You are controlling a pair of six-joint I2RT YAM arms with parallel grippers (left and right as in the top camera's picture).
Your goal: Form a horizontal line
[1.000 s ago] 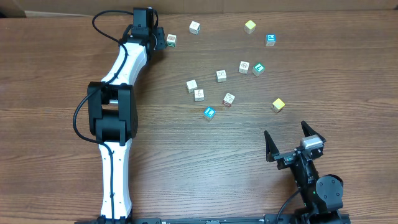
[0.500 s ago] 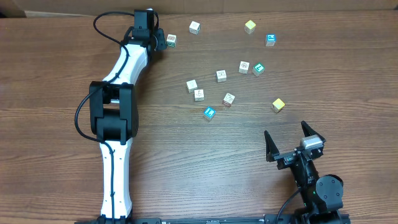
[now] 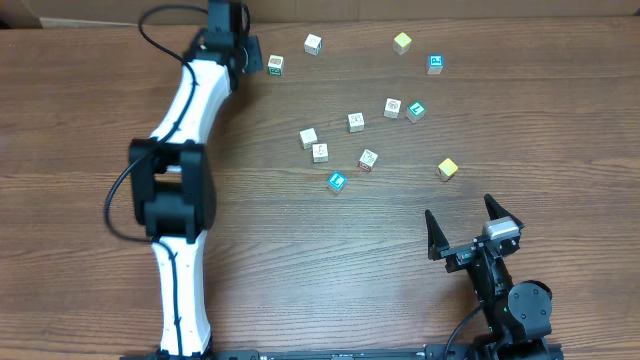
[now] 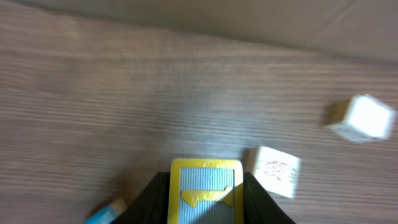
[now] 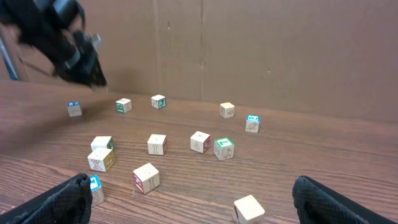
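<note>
- The left hand point(image 3: 250, 52) is at the back of the desk point(image 3: 300, 290), left of centre. In its wrist view the fingers press on both sides of a yellow-rimmed cube point(image 4: 206, 186) with a ribbed grey face.
- A green-print cube point(image 3: 275, 65) sits just beside that hand, and a white cube point(image 3: 313, 43) lies farther right.
- The right hand point(image 3: 466, 226) hangs near the front right, fingers spread wide with nothing between them.
- The cubes point(image 3: 356, 122) lie scattered singly over the back middle of the desk. A yellow cube point(image 3: 401, 41) and a blue cube point(image 3: 435, 64) lie along the back, and a loose cluster sits mid-desk. A second yellow cube point(image 3: 447, 168) lies out at the right.
- In the right wrist view, a blue-topped cube point(image 5: 74, 109) sits on the desk below the left arm.
</note>
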